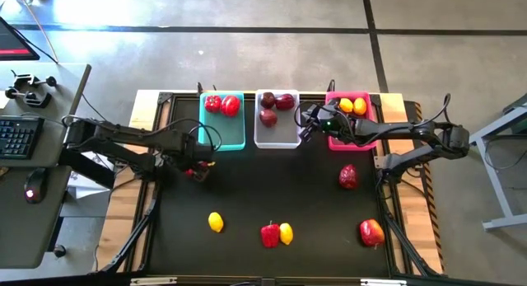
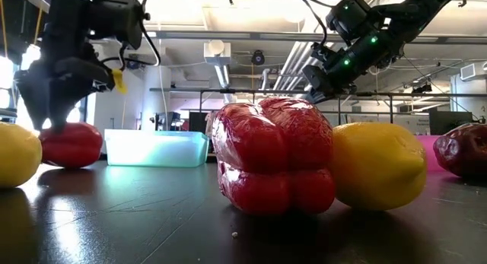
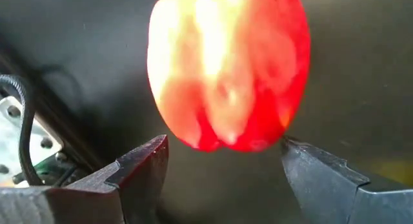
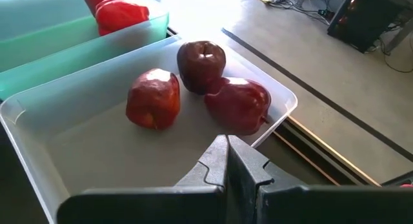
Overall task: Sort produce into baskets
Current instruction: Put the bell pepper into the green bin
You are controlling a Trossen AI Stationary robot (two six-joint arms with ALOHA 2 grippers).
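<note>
A red pepper [image 3: 229,69] lies on the black table near the teal basket [image 1: 222,136]. My left gripper [image 1: 198,171] points down just above it, open, one finger on each side [image 3: 222,156]; I see no touch. The teal basket holds two red peppers [image 1: 222,104]. The white basket [image 1: 277,140] holds three maroon fruits [image 4: 206,88]. The pink basket [image 1: 368,141] holds lemons [image 1: 352,105]. My right gripper [image 4: 227,161] hangs shut over the white basket's right part, holding nothing.
Loose on the table lie a lemon [image 1: 216,222], a red pepper [image 1: 270,234] touching a lemon [image 1: 286,233], a maroon fruit [image 1: 348,176] and a red fruit [image 1: 371,232]. The three baskets stand side by side along the far edge.
</note>
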